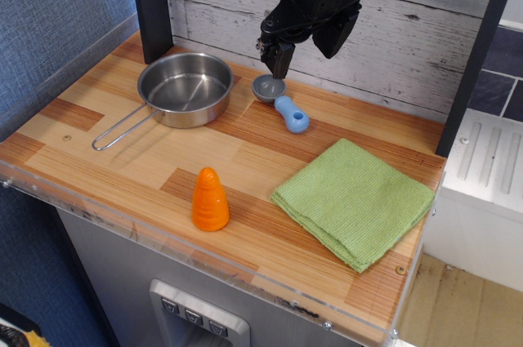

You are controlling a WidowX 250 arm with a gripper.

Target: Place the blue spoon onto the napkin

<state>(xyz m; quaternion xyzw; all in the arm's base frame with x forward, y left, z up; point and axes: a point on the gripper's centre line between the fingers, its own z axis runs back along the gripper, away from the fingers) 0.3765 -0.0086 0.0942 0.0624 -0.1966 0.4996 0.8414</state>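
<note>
Closest to the front edge of the wooden worktop [122,169] stands an orange cone-shaped toy [210,200], upright, a little left of the middle. To its right, filling much of the front right corner, lies the napkin [355,200], a folded light green cloth set at an angle so one corner points toward the front edge; nothing rests on it.

Further back, near the left rear corner, sits a steel pan [185,89] with its thin wire handle reaching toward the left edge. Just right of the pan, close to the rear edge, lies the blue spoon [282,104]: its round grey bowl faces the back wall and its light blue handle with the ringed end points forward and to the right, toward the napkin but well apart from it.

The gripper [298,51] hangs from the dark arm directly above the spoon's bowl, its fingers spread and holding nothing; the left fingertip is just over the bowl's rim, though whether it touches cannot be told.
</note>
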